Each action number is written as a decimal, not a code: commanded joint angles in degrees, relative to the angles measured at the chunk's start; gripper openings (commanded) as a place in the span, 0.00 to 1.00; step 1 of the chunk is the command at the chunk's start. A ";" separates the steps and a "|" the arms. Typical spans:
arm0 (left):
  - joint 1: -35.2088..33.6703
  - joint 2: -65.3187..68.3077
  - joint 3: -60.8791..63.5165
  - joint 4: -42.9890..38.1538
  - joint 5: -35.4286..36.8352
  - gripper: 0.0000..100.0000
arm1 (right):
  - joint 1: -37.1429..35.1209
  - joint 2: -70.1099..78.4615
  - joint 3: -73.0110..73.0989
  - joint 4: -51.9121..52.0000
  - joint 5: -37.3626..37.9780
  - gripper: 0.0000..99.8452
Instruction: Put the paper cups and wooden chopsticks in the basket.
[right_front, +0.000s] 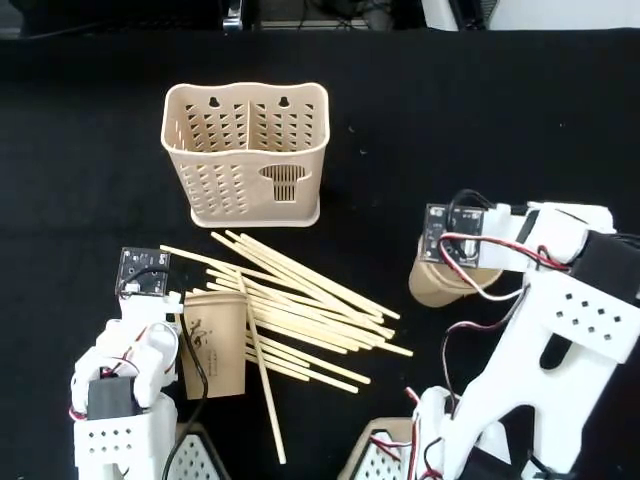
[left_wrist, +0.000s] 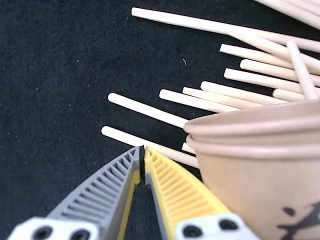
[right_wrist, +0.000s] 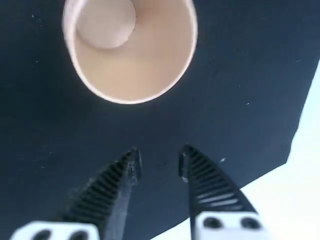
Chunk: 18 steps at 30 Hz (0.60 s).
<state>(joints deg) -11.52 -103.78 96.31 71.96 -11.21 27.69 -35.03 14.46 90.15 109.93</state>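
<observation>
- basket (right_front: 215, 190): upright at far side of the table (right_front: 480, 130), 2 compartments, looks empty.
- sticks (right_front: 300, 305): loose fan mid-table, just in front of basket; many overlap and one lies across the rest. Light, stiff, smooth wood, so prob. roll and slip between pads. Pinch across, near mid-length, so it won't tip. Best to take an outlier, not the heap.
- L cup (left_wrist: 260, 170): on its side, touching the stick ends. 2 rims show, so looks like 2 nested. Paper: v. light, wall dents easily. Take at the rim, one finger inside, light squeeze.
- R cup (right_wrist: 130, 45): upright, mouth up, well apart from sticks. Same handling; rim is the stiffest part.
- L gripper (left_wrist: 142, 162): fingers pressed together, holding nothing, tip just beside L cup.
- R gripper (right_wrist: 157, 162): narrow gap, empty, near R cup, not touching. Gap prob. enough for a one-wall pinch.
</observation>
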 joint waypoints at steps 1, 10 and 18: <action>0.22 -0.62 0.92 1.05 -0.44 0.03 | -2.99 -1.36 -4.79 0.09 -4.57 0.14; 0.22 -0.62 0.92 1.05 -0.44 0.03 | -14.95 -1.36 -22.20 0.09 -40.00 0.14; 0.22 -0.62 0.92 1.05 -0.44 0.03 | -30.42 -1.27 -26.51 8.53 -69.01 0.14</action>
<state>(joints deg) -11.52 -103.78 96.31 71.96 -11.21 3.25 -35.21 -9.54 95.69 48.40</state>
